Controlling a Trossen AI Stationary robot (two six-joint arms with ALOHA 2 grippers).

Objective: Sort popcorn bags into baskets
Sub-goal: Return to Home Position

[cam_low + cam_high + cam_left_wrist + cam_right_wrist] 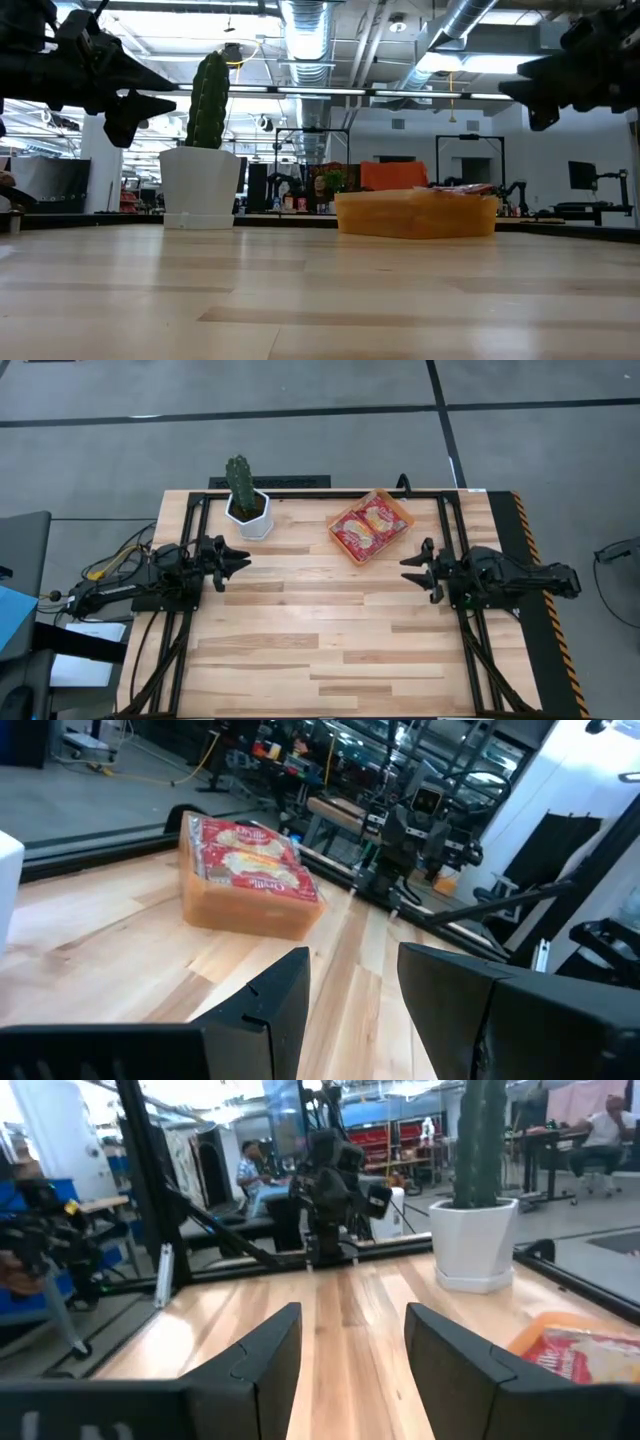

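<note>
The orange basket [370, 526] sits on the table near the far edge, right of centre, and is filled with red popcorn bags [366, 527] with cream panels. It also shows in the low view [417, 212] and the left wrist view [245, 905], with the bags [252, 860] lying flat on top. My left gripper [243, 561] hovers open above the table's left side. My right gripper [408, 570] hovers open above the right side. Both point toward the table's middle. No bags lie on the bare table.
A white pot with a green cactus [246, 502] stands near the far edge, left of the basket, also seen in the right wrist view [476, 1230]. Black frame rails run along the left, right and far edges. The wide middle of the wooden table [320, 630] is bare.
</note>
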